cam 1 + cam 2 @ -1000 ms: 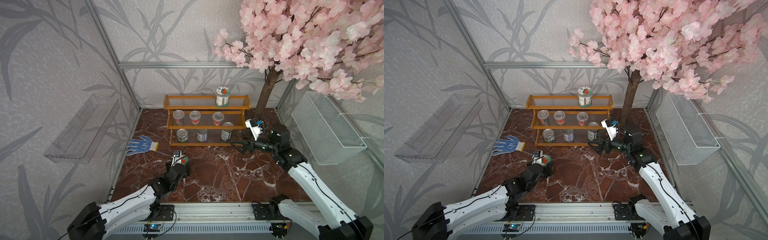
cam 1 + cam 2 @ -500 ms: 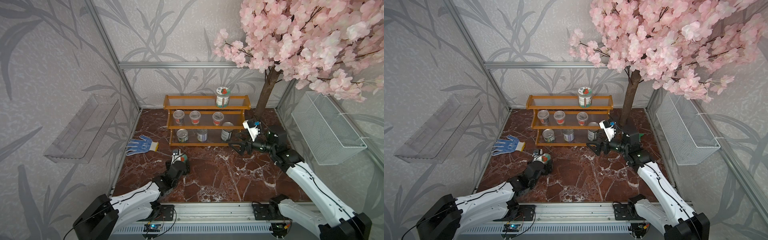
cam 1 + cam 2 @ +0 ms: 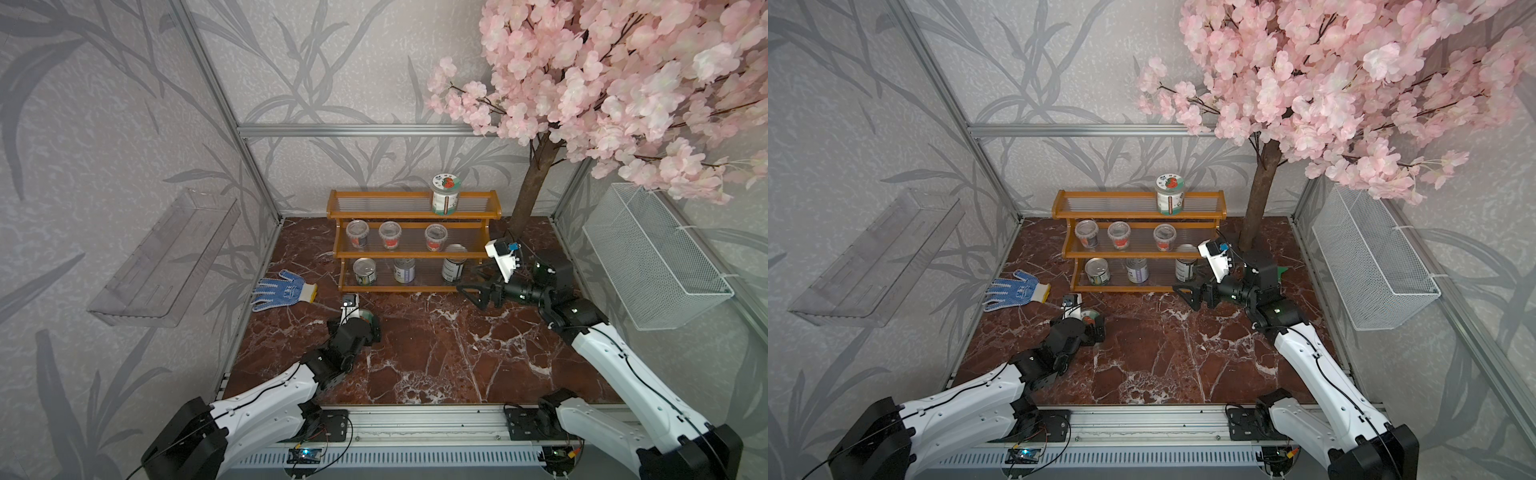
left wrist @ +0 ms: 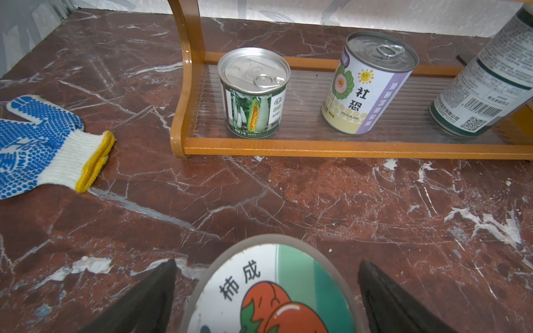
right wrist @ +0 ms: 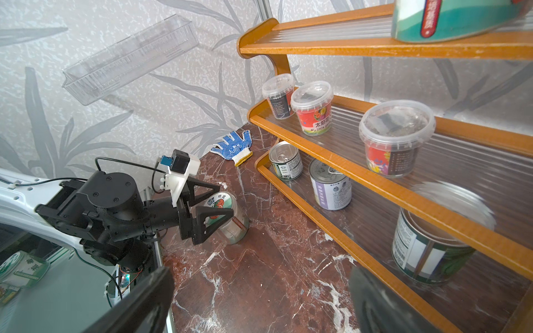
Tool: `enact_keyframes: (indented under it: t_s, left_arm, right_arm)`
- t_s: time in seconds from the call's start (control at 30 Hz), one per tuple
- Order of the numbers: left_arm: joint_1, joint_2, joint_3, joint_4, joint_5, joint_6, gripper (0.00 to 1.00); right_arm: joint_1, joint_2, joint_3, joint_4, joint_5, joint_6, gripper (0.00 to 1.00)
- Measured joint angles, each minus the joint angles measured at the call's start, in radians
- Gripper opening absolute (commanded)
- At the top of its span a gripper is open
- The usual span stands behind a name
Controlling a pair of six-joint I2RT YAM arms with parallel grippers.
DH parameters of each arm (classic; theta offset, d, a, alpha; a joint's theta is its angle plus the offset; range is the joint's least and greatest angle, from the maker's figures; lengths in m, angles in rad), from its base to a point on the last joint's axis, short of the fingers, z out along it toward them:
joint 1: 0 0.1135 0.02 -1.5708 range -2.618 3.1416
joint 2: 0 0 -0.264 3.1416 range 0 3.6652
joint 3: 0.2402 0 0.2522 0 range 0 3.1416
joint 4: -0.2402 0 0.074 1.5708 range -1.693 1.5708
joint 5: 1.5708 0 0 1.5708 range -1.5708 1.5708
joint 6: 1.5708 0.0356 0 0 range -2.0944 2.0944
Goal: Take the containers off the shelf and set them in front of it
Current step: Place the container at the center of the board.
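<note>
Left pincer (image 5: 225, 199) wide around jar (image 5: 237, 227), right pincer (image 3: 469, 296) beside shelf (image 3: 395, 287)

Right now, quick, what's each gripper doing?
Left gripper: open, jaws either side of the tomato-lid jar, not gripping.
Right gripper: open, empty.

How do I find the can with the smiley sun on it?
Look beside the pink blossom tree for the orange-brown wooden three-tier shelf. On its lowest tier, take the middle silver pull-tab can. Only this one wears a cream and purple label with a smiling sun and a flower.
</note>
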Motion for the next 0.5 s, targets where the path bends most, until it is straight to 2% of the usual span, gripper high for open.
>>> enact_keyframes:
  t_s: [0.37, 0.5]
  left_arm:
    - [0.044, -0.016, 0.126, -0.111, 0.014, 0.045, 1.0]
    - [0.055, 0.016, 0.247, -0.171, 0.048, 0.08, 1.0]
  right_arm:
    - [0.0, 0.0, 0.0, 0.0, 0.012, -0.01, 0.99]
    - [0.0, 0.0, 0.0, 0.0, 0.018, -0.016, 0.99]
